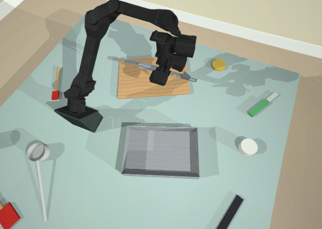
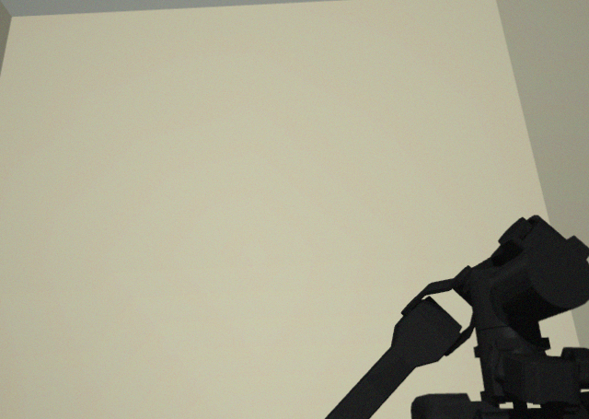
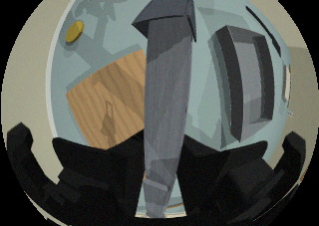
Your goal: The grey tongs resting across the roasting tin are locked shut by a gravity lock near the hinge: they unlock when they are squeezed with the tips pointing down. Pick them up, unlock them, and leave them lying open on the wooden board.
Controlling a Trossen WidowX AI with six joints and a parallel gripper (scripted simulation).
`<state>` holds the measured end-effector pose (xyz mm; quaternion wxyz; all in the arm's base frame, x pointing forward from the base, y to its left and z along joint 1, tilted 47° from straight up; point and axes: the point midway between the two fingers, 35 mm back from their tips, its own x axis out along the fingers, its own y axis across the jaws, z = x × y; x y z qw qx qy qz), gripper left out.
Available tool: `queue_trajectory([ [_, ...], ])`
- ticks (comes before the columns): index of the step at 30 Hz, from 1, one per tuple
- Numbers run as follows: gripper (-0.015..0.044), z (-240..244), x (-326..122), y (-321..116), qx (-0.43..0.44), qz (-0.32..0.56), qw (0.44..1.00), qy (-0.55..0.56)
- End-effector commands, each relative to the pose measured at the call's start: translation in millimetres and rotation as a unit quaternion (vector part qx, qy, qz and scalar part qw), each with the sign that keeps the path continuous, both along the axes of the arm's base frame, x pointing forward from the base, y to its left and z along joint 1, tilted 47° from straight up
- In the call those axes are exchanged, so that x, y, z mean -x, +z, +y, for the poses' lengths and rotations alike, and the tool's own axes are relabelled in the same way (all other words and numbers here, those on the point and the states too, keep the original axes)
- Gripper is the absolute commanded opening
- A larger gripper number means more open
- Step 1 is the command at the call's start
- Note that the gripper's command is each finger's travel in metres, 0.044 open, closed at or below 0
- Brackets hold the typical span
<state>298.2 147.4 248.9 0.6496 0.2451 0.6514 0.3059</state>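
The grey tongs (image 1: 145,65) (image 3: 168,87) are held in my gripper (image 1: 169,70) (image 3: 159,132), which is shut on them. They hang above the wooden board (image 1: 135,88) (image 3: 87,107), with the ring at their hinge end past the board's right edge in the top view and the other end over its upper left. Their arms look close together; whether the lock is engaged cannot be told. The roasting tin (image 1: 160,176) (image 3: 234,87) stands apart from the board with nothing in it. The exterior view shows dark arm parts against the wall, not the tongs.
A yellow disc (image 1: 218,64) (image 3: 75,32) lies right of the board. Farther right are a green and white bar (image 1: 258,107) and a white cylinder (image 1: 248,146). A long-handled pan (image 1: 40,179), red-ended tools (image 1: 55,94) (image 1: 9,216) and a dark bar (image 1: 230,212) lie around.
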Motion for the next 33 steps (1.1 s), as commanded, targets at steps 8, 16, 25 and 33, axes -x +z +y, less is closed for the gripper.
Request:
queue_trajectory([
  [8,-0.0150,23,53,31,-0.005,-0.076,0.995,0.069],
  [16,-0.0150,35,96,50,-0.016,-0.130,0.984,0.120],
  [25,-0.0150,37,109,55,-0.020,-0.147,0.980,0.136],
  [33,-0.0150,36,113,48,0.010,-0.193,0.974,0.121],
])
